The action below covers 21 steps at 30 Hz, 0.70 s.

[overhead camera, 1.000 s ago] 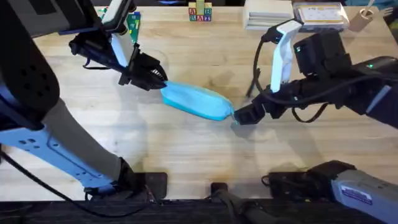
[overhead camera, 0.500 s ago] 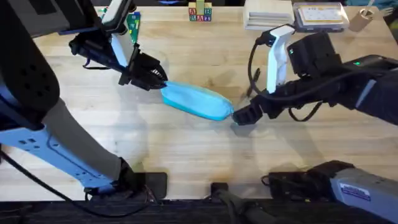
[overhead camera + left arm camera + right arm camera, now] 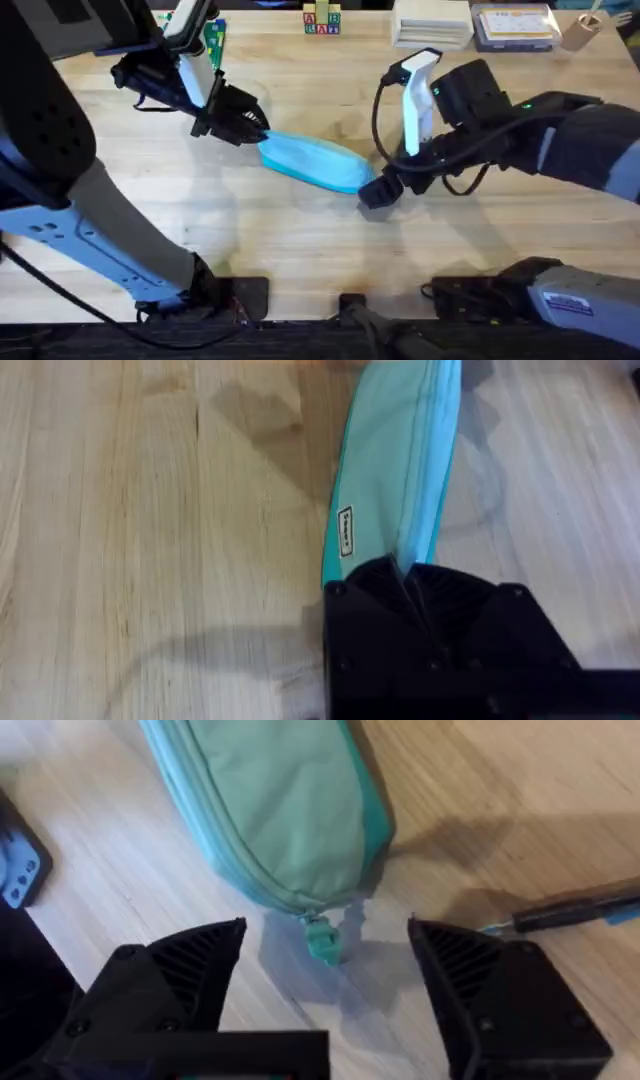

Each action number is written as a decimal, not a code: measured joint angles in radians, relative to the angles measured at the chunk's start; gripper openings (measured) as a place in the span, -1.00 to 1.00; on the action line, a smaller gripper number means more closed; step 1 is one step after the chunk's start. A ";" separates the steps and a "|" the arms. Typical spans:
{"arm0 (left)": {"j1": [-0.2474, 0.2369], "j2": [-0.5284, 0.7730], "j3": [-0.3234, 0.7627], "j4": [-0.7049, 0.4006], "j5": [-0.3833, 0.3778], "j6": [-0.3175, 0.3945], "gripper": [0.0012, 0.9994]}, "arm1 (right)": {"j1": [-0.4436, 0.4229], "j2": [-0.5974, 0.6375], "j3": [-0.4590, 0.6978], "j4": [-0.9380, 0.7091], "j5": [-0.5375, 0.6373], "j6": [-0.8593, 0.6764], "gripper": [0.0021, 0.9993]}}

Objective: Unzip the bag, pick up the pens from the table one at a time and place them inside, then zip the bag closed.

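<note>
Soft light-blue fabric pouch [image 3: 314, 163]: one end is clamped by the left gripper [image 3: 252, 128]; the right gripper [image 3: 325, 965] is spread around its teal zipper pull [image 3: 322, 942]; bare wooden table [image 3: 300, 250] alongside.

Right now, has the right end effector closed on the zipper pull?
No: in the right wrist view the right end effector is open, and the zipper pull lies free on the table.
</note>
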 joint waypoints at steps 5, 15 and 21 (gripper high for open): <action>0.000 0.000 0.000 0.000 0.000 0.000 -0.92 | 0.009 0.024 0.000 0.019 -0.006 0.002 0.99; 0.000 0.000 0.000 0.000 0.000 0.000 -0.92 | 0.009 0.027 -0.001 0.025 -0.008 0.007 0.59; 0.000 0.000 0.000 0.000 0.000 0.000 -0.92 | 0.009 0.027 -0.001 0.025 -0.008 0.011 0.13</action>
